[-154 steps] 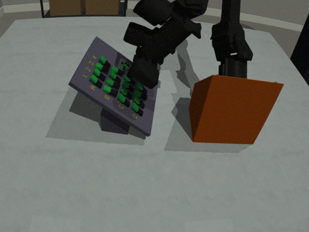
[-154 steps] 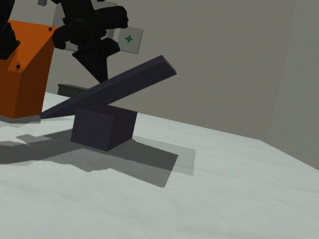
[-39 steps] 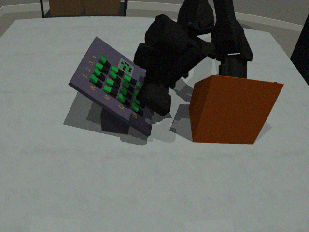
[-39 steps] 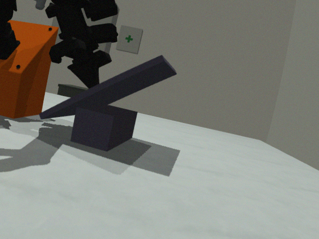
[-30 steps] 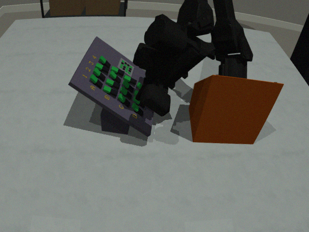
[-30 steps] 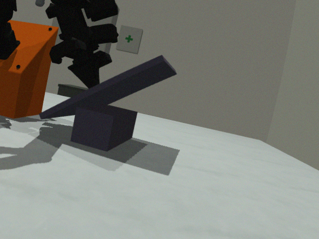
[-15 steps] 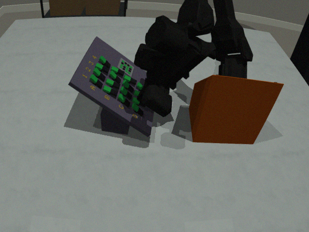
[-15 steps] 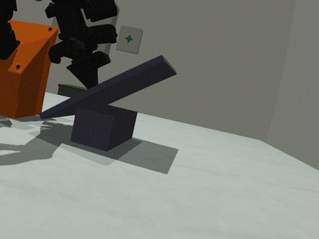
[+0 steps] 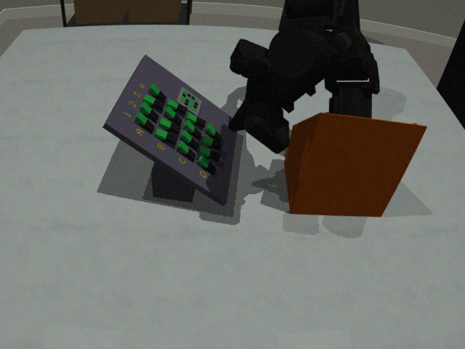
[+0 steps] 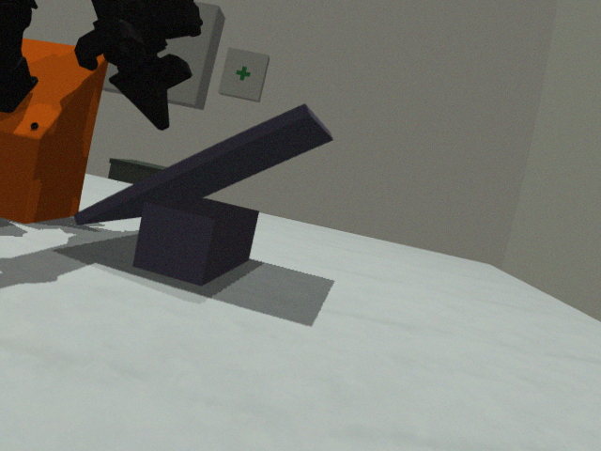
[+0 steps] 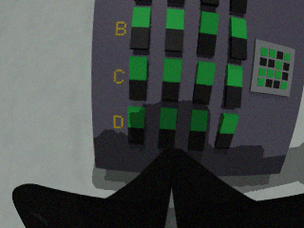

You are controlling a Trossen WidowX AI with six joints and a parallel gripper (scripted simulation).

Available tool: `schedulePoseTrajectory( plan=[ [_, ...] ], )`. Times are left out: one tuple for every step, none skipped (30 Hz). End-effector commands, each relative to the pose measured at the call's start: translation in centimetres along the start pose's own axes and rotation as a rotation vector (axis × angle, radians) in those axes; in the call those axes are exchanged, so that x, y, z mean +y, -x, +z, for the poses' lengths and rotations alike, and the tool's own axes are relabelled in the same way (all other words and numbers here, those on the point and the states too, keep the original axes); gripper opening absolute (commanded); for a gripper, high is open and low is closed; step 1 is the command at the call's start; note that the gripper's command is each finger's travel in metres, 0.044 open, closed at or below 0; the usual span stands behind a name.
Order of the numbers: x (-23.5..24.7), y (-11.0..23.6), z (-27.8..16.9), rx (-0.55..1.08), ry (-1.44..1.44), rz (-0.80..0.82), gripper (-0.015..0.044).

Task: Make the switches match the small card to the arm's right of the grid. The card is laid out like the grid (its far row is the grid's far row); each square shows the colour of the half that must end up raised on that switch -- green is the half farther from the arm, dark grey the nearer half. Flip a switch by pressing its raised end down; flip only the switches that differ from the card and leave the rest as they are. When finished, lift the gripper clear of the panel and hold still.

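A purple panel (image 9: 150,71) (image 10: 233,150) (image 11: 273,127) leans on a dark block (image 9: 172,184) (image 10: 189,240) and slopes up away from the arm. It carries a grid of green-and-dark rocker switches (image 9: 180,127) (image 11: 184,57), with rows lettered A to D and columns numbered. The small card (image 9: 190,99) (image 11: 274,67) with green and dark squares sits on the panel beside the grid. My gripper (image 9: 277,144) (image 10: 160,123) (image 11: 173,156) is shut and empty. It hangs in the air off the panel's near edge, by row D, touching nothing.
A tall orange box (image 9: 349,169) (image 10: 38,146) stands on the table right beside the arm and close to the panel's low edge. The arm's base lies behind it. A wall sign with a green cross (image 10: 242,73) hangs in the background.
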State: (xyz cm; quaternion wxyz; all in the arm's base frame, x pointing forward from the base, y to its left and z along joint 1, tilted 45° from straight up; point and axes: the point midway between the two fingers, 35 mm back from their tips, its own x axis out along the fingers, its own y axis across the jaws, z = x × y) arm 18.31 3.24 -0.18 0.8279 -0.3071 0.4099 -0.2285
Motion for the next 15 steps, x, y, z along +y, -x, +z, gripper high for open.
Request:
schedulePoseTrajectory(
  plan=[
    [-0.4, 0.7, 2.5, -0.003, -0.011, 0.005, 0.0],
    [-0.9, 0.9, 3.9, -0.003, -0.012, 0.003, 0.0],
    [-1.2, 1.0, 4.7, -0.004, -0.012, 0.002, 0.0],
    [-1.4, 1.0, 5.0, -0.004, -0.012, 0.001, 0.0],
    [-1.4, 1.0, 5.0, -0.004, -0.012, 0.001, 0.0],
    [-1.4, 1.0, 5.0, -0.004, -0.012, 0.001, 0.0],
    [-1.4, 1.0, 5.0, -0.004, -0.012, 0.001, 0.0],
    [-1.4, 1.0, 5.0, -0.004, -0.012, 0.001, 0.0],
    [-1.4, 1.0, 5.0, -0.004, -0.012, 0.001, 0.0],
    [-1.4, 1.0, 5.0, -0.004, -0.012, 0.001, 0.0],
    [-1.4, 1.0, 5.0, -0.004, -0.012, 0.001, 0.0],
    [-1.4, 1.0, 5.0, -0.004, -0.012, 0.001, 0.0],
    [-1.4, 1.0, 5.0, -0.004, -0.012, 0.001, 0.0],
    [-1.4, 1.0, 5.0, -0.004, -0.012, 0.001, 0.0],
    [-1.4, 1.0, 5.0, -0.004, -0.012, 0.001, 0.0]
  ],
)
